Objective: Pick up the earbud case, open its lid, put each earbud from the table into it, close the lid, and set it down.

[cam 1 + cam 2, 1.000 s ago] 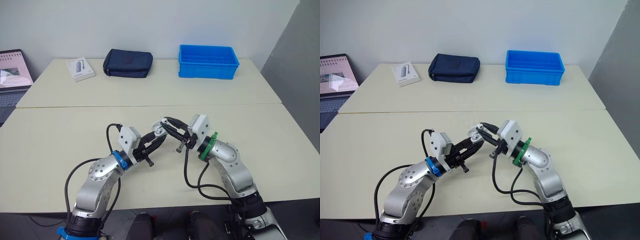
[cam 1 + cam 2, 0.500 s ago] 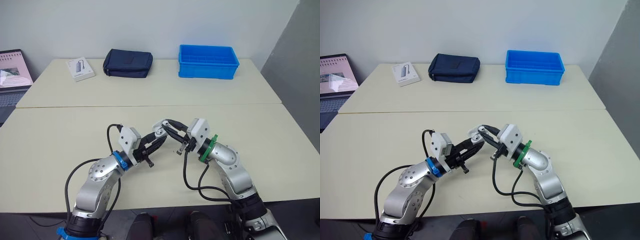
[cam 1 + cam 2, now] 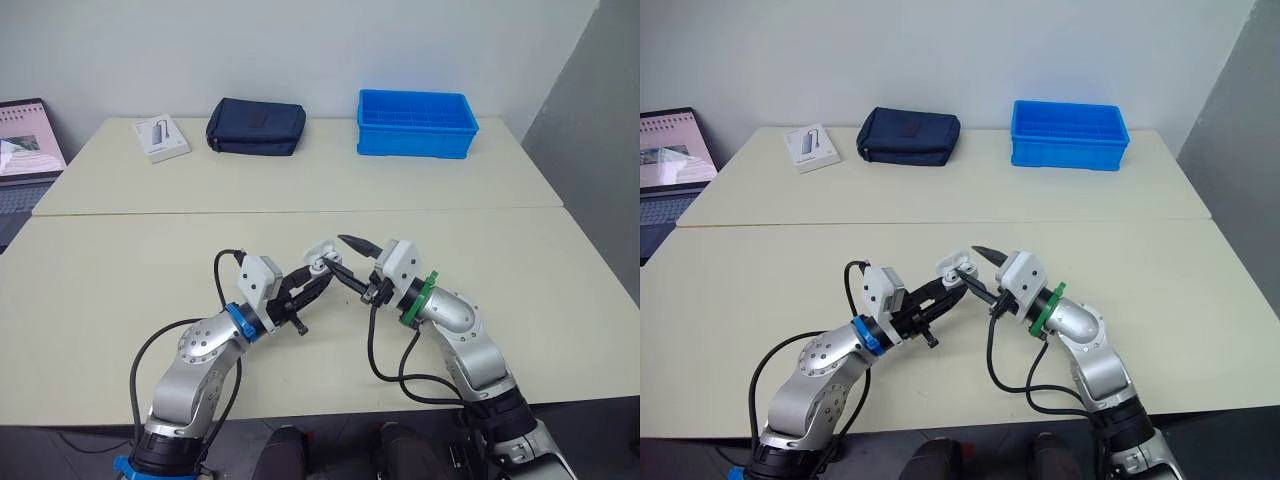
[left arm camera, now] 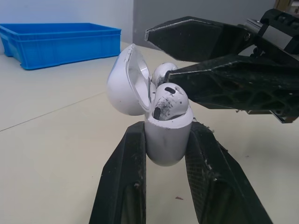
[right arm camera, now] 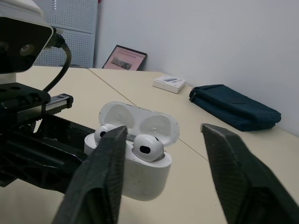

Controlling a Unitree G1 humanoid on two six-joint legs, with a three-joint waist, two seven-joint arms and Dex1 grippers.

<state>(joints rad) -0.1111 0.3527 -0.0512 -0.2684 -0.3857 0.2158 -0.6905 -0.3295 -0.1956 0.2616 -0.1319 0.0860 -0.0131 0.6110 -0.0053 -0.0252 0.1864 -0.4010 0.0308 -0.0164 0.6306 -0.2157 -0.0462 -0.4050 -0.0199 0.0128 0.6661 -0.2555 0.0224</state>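
Observation:
My left gripper (image 3: 316, 277) is shut on the body of the white earbud case (image 3: 318, 264), holding it upright above the table. The lid (image 4: 122, 80) is hinged open. Two white earbuds (image 4: 169, 101) (image 5: 103, 133) sit in the case's sockets. My right gripper (image 3: 347, 258) is open right at the case, one finger (image 4: 196, 37) above the earbuds and the other (image 4: 233, 84) beside them. In the right wrist view the case (image 5: 135, 170) lies between and just beyond that gripper's spread fingers (image 5: 100, 182).
At the back of the far table stand a blue bin (image 3: 417, 123), a dark pouch (image 3: 255, 126) and a small white box (image 3: 161, 138). A laptop (image 3: 25, 150) sits at the far left. A seam (image 3: 300, 212) joins the two tables.
My right gripper's fingers were together at the case and have now spread apart. The left gripper and the case have stayed in place.

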